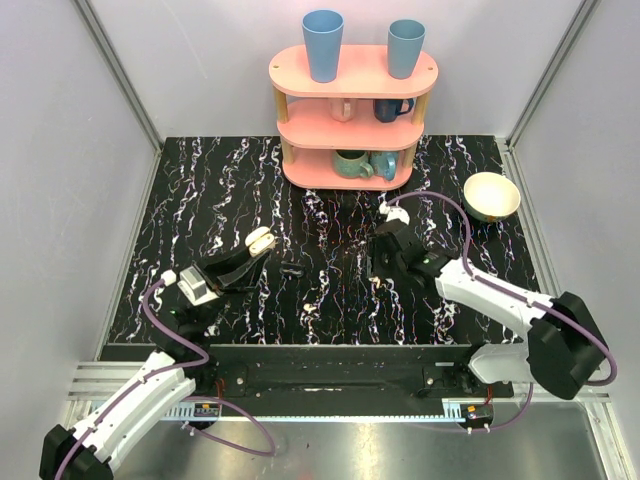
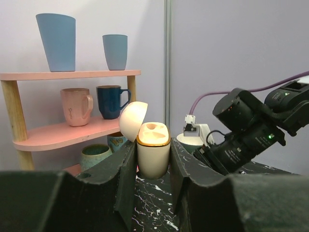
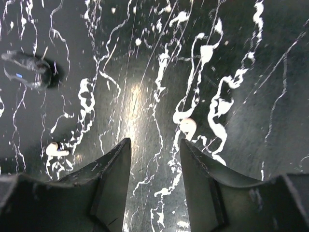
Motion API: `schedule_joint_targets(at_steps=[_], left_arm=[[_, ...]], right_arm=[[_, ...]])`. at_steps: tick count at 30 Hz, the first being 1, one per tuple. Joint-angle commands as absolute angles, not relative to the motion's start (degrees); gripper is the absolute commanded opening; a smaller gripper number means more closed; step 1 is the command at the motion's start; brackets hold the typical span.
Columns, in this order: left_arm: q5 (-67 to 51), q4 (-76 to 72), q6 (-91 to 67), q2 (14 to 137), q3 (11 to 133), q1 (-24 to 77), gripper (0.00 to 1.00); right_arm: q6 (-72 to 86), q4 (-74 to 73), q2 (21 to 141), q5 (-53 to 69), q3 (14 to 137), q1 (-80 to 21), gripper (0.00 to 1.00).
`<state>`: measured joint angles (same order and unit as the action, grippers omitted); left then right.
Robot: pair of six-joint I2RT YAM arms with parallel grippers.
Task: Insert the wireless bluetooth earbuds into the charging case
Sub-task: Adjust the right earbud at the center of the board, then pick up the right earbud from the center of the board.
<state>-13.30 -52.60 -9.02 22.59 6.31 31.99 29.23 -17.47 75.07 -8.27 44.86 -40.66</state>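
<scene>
Two tiny white plastic earbuds (image 3: 188,126) lie loose on the black, white-veined marble-look tabletop (image 1: 200,200). They are on your side of the pink three-tier wooden shelf (image 1: 360,75), beneath your right claw (image 3: 155,141). That claw is spread, pointing down at the tabletop with only bare surface between its fingers (image 3: 113,183). The first earbud sits just past the tip of one finger. The second earbud (image 3: 57,151) lies out to the side of the other finger, clear of the gap.

Your left claw (image 2: 152,145) is pressed together on the small cream-white rounded plastic charging case (image 2: 153,157), pinching its body from both sides. The case's domed lid (image 2: 133,121) is swung open to one side. Its top face has an amber rim, and a recess shows in the pale insert. From above, the case sits nearer to you than the shelf, off the shelf's left end.

On the shelf's top tier stand two pale blue tumblers (image 1: 322,45). A pink mug (image 2: 76,106) and a navy mug (image 2: 110,101) stand on the middle tier, and teal mugs (image 1: 352,163) are on the bottom tier. A cream bowl (image 1: 491,195) rests to the right of the shelf. A small dark item (image 1: 292,268) lies on the table in front of the shelf; you cannot tell what it is from these views.
</scene>
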Motion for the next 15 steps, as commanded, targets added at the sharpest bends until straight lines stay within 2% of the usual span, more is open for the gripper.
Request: schedule_joint_targets(at_steps=[1,8,15], left_arm=[[-13.8,-56.5,-9.4,23.5,8.2,32.2,0.00],[-13.7,-55.2,-9.1,22.3,8.4,32.2,0.00],[-13.7,-55.1,-9.1,22.5,8.5,32.2,0.00]], right_arm=[[27.4,-21.9,75.9,-17.7,48.9,-40.6,0.53],[32.4,-24.3,86.3,-16.3,51.3,-38.8,0.50],[34.2,-24.3,90.5,-16.0,52.1,-38.8,0.49]])
